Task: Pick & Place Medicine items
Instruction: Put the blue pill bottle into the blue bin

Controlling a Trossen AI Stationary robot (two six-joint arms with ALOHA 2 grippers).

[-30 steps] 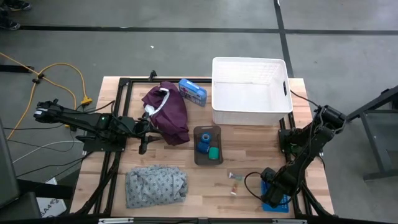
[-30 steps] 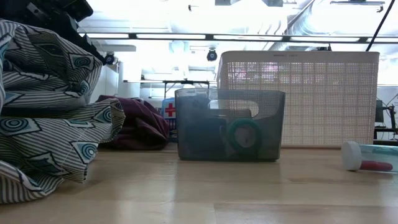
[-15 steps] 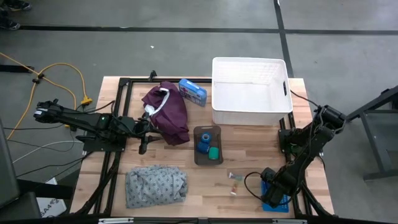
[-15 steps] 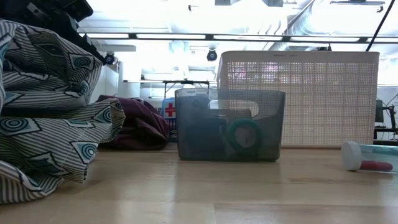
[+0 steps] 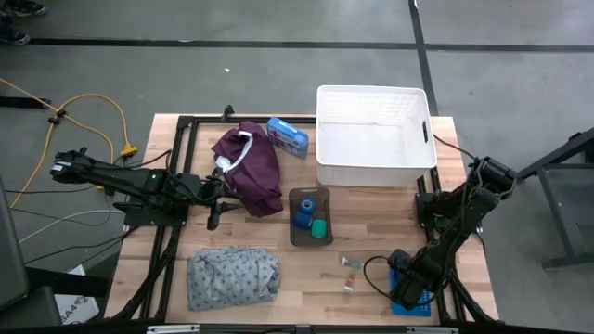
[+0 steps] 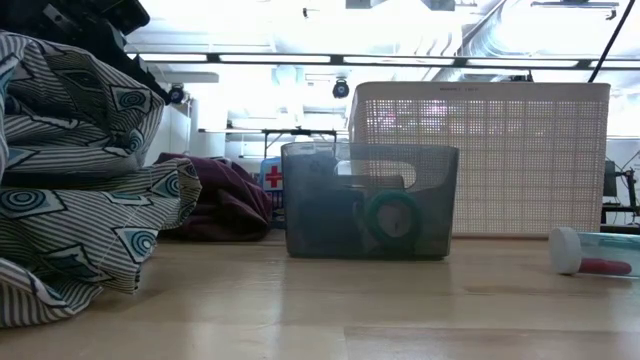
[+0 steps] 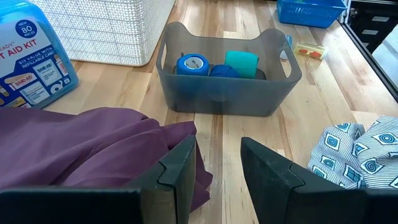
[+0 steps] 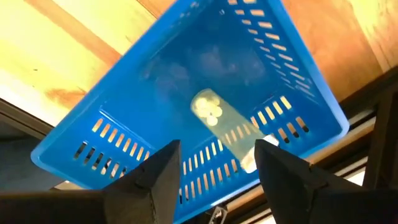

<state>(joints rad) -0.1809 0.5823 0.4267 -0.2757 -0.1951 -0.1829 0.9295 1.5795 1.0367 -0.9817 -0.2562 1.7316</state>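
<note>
- Two dark arms work at a pale wooden tabletop (image 5: pixel 371 232) that stands on a grey concrete floor (image 5: pixel 278 74) crossed by dark lines; a yellow cable (image 5: pixel 102 111) trails off the left side.
- Beyond the tabletop, the low view shows a bright room with ceiling lights.
- The right pincer (image 8: pixel 217 165) hangs above a blue slotted basket (image 8: pixel 143 81) at the near right corner, its fingers (image 8: pixel 152 180) about half open and gripping nothing.
- Just ahead of those fingers, a clear tube (image 8: pixel 227 127) with pale pills inside lies flat on the basket floor, its long axis slanting across the basket.
- The left pincer (image 7: pixel 217 165) hovers beside a maroon garment (image 7: pixel 93 149), narrowly parted and empty.
- Straight ahead of it, a grey bin (image 7: pixel 227 93) holds a blue roll (image 7: pixel 191 63) standing on end and a green roll (image 7: pixel 241 62).
- Beyond the bin, small pieces (image 5: pixel 351 266) lie on the bare wood.
</note>
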